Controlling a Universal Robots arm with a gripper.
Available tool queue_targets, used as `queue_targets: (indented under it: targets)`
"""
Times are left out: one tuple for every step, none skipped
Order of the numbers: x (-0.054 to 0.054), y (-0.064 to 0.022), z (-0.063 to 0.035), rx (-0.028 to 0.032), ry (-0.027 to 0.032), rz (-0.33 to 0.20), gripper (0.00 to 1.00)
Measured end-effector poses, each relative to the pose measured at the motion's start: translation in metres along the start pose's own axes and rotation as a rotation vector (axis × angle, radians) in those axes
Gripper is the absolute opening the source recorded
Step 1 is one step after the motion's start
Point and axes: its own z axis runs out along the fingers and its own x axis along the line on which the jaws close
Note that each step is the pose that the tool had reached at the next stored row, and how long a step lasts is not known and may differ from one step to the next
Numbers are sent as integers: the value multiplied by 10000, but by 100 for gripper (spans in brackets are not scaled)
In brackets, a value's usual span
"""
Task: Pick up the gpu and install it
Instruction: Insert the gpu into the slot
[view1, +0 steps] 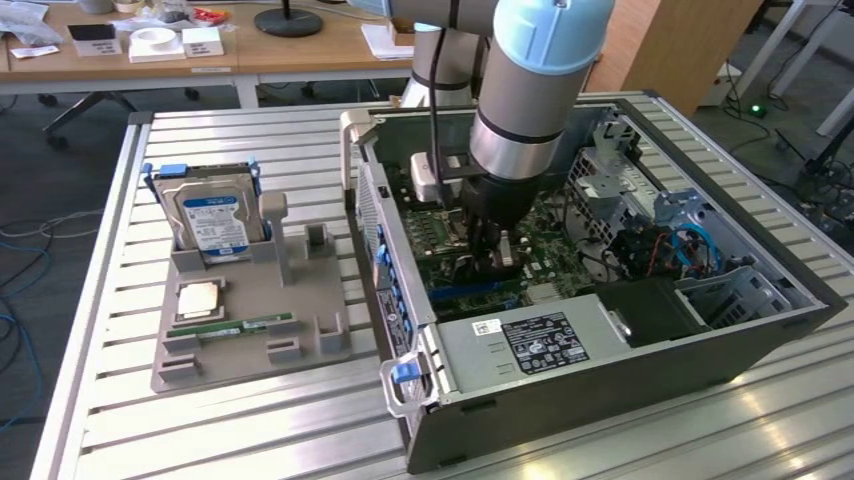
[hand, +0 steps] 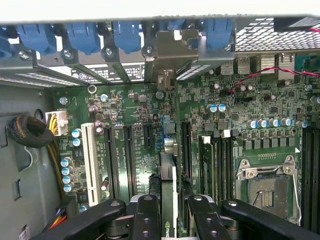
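Evidently the gripper (view1: 487, 250), centre of the exterior view, clamps the gpu (hand: 167, 175) — likely thin, stiff, fragile. Grip its edge, not components.

We see bright light glaring off the ribbed silver aluminium table (view1: 754, 425) at the exterior view's right, while the open grey metal computer case (view1: 601, 400) shadows its own interior; the green motherboard (hand: 140, 115) looks evenly lit.
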Motion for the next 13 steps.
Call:
queue_targets:
  targets:
    - [0,1,0,0,-2,0,26]
    - [0,1,2,-1,-2,0,26]
    - [1,2,4,0,-3,0,26]
    - [1,2,7,0,-1,0,26]
    - [1,3,11,-1,-2,0,26]
    - [2,3,13,-2,0,0,26]
    - [1,3,16,-1,-2,1,26]
    - [2,3,18,-1,-2,0,26]
    - [2,3,20,-1,-3,0,26]
    - [2,3,22,0,-3,0,26]
    - [2,4,23,-1,-2,0,26]
    - [2,4,25,0,-2,0,26]
    - [2,5,27,0,-3,1,26]
